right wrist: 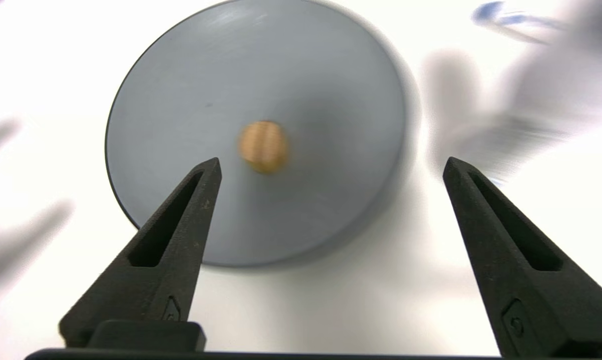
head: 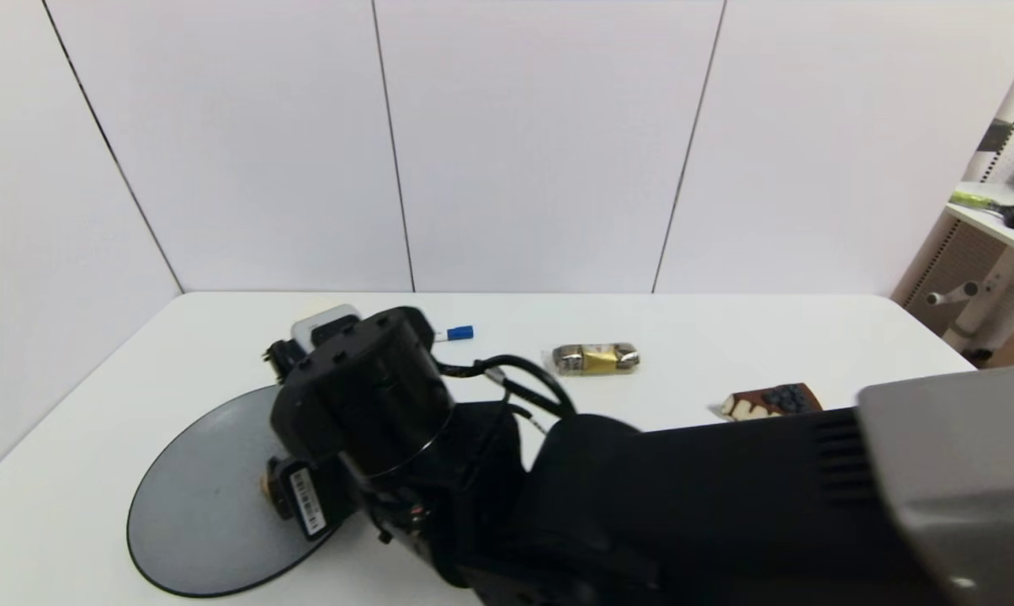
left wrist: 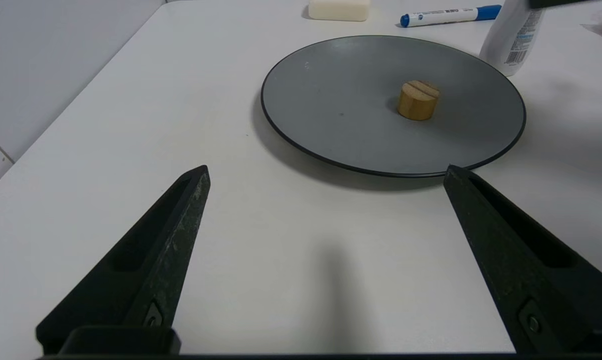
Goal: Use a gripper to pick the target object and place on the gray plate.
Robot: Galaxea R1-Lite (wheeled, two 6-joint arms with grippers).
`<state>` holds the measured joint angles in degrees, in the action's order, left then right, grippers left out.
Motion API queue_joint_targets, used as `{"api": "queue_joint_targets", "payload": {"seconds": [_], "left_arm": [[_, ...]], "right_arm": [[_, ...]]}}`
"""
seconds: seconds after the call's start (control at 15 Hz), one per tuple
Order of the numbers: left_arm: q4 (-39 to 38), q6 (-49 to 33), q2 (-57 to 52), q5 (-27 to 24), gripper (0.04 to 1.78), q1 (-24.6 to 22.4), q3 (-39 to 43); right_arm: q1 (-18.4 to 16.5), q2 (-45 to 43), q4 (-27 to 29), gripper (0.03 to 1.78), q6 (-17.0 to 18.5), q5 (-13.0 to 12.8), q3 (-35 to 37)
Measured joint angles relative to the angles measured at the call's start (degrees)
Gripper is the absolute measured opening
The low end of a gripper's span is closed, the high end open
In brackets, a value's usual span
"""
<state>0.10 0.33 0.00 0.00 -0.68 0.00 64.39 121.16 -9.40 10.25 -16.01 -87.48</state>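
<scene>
The target object, a small tan rounded lump with a groove, rests on the gray plate near its middle. It also shows in the right wrist view, and as a sliver beside the arm in the head view. My right gripper is open and empty above the plate's near edge; in the head view its black wrist hangs over the plate and hides its fingers. My left gripper is open and empty, low over the table just short of the plate.
A white bottle, a blue-capped marker and a cream block lie beyond the plate. A gold-banded snack bar and a cake slice sit to the right. The right arm crosses the table's front.
</scene>
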Motion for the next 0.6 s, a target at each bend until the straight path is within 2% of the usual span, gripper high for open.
{"api": "queue_joint_targets", "payload": {"seconds": [0.27, 0.47, 0.6], "left_arm": [[0.0, 0.0, 0.0, 0.0, 1.69, 0.02, 0.0], [0.0, 0.02, 0.0, 0.0, 1.69, 0.02, 0.0], [0.0, 0.02, 0.0, 0.0, 1.69, 0.02, 0.0]], "right_arm": [[-6.24, -12.92, 1.9, 1.6, 0.3, 0.07, 11.65], [-12.63, -21.86, 5.39, 1.64, 0.63, 0.35, 18.99], [-18.81, -28.6, 9.19, 1.66, 0.68, 0.5, 23.32]]}}
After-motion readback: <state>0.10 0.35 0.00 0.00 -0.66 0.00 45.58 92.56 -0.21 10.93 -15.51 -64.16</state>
